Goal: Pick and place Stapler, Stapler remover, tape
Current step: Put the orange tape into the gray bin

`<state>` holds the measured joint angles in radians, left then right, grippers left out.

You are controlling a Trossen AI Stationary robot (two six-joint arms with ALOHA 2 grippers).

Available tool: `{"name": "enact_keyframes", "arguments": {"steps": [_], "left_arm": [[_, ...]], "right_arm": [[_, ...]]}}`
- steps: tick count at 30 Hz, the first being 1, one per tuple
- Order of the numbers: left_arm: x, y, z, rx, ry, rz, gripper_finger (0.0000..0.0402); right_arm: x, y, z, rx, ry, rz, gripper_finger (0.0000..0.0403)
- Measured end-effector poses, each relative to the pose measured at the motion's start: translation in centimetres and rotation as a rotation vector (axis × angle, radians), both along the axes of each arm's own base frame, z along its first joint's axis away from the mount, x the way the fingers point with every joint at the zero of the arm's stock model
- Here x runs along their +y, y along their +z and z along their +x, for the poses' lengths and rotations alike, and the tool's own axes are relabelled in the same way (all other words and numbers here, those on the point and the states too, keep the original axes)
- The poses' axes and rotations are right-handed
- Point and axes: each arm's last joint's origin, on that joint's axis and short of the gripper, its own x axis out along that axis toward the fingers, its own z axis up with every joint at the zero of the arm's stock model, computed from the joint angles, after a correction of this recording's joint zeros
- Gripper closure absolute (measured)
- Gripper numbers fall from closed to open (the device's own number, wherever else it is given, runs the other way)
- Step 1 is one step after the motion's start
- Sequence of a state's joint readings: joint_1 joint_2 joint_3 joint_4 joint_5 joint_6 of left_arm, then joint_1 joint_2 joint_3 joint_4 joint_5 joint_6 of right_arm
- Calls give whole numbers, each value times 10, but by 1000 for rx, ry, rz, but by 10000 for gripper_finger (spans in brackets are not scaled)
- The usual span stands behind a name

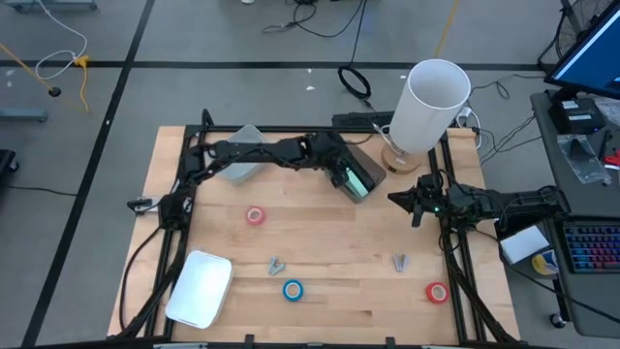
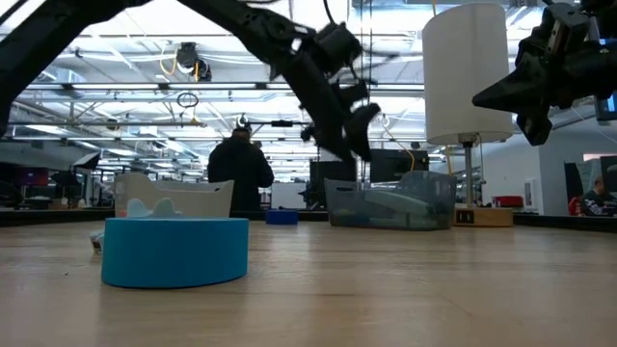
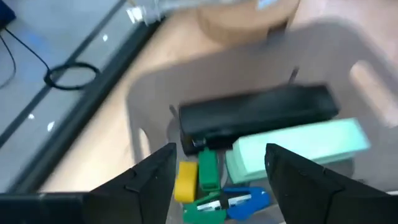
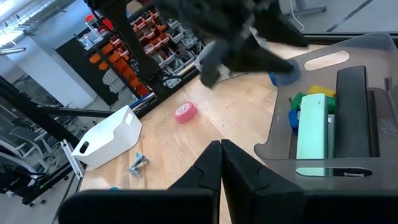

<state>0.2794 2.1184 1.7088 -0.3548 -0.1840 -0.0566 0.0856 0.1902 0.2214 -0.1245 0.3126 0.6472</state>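
Left pincer (image 1: 355, 182) hangs with its fingers (image 3: 155, 180) spread apart and nothing between them, just above a clear gray bin (image 1: 369, 163) near the far edge of the desk (image 1: 329, 242). Inside the bin, under the pincer, lie a black stapler (image 3: 258, 115), a pale green stapler (image 3: 295, 146), and small yellow, green and blue pieces.

Right pincer (image 1: 415, 202) is closed on nothing, above the right part of the desk, beside a tall white cylinder (image 1: 431, 105).

Three tape rolls lie well apart from both pincers: a pink one (image 1: 255, 215) left of center, a blue one (image 1: 293, 289) near the front edge, a red one (image 1: 436, 291) by the front right corner.
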Motion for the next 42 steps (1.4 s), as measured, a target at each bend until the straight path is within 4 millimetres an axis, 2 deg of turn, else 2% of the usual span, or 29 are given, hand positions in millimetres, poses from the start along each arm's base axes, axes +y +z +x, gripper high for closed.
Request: {"name": "enact_keyframes", "arguments": {"steps": [4, 8, 16, 20, 27, 32, 35, 38, 42], "left_arm": [[-12, 33, -7, -75, -26, -7, 162], [-39, 60, -14, -116, -124, -48, 170], [-89, 85, -39, 12, -260, -76, 187], [-101, 88, -50, 79, -249, -123, 196], [-106, 82, -67, 233, -183, -196, 208], [-106, 64, -78, 358, -145, -235, 206], [-108, 57, -84, 332, -138, -246, 200], [-110, 50, -93, 230, -158, -301, 194], [-114, 49, -118, 45, -179, -352, 195]], "right_arm": [[0, 0, 0, 0, 1, 0, 399], [0, 0, 0, 0, 3, 1, 399], [2, 0, 0, -2, 54, 19, 399], [2, 0, 0, -4, 52, 32, 399], [1, 1, 0, -20, 40, 70, 399], [1, 1, 0, -48, 0, 158, 399], [1, 4, 1, -77, 3, 157, 399], [1, 5, 1, -84, 5, 169, 399], [2, 4, 1, -74, 30, 197, 399]]}}
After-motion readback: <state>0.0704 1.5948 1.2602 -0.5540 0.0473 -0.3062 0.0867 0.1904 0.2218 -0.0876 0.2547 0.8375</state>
